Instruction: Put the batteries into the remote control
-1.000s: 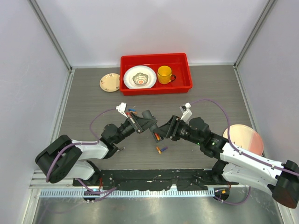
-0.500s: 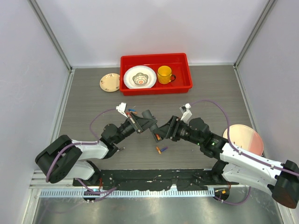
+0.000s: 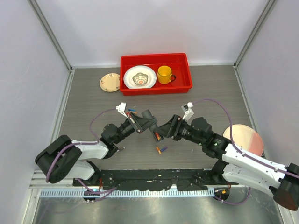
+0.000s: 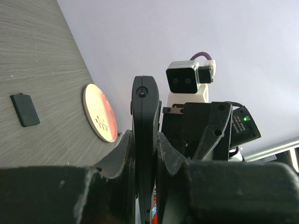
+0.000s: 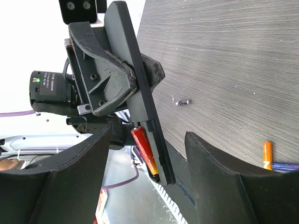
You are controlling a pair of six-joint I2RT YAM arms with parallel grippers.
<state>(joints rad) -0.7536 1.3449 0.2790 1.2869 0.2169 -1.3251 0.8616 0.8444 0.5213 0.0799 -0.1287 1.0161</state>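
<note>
One remote [image 4: 145, 107] is grasped by left gripper [image 4: 145, 140], one red battery [image 5: 144, 149] seated in it; right gripper [image 5: 145, 140] released; five batteries [image 5: 266, 154] on desk [image 5: 224, 56].

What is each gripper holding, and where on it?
Left gripper clamps the remote control across its broad faces, near mid-length; right gripper is open, holding nothing.

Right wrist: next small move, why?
Probably back the right gripper off toward the orange battery on the table: its jaws are open, the red battery already sits in the remote control, held by the left gripper.
</note>
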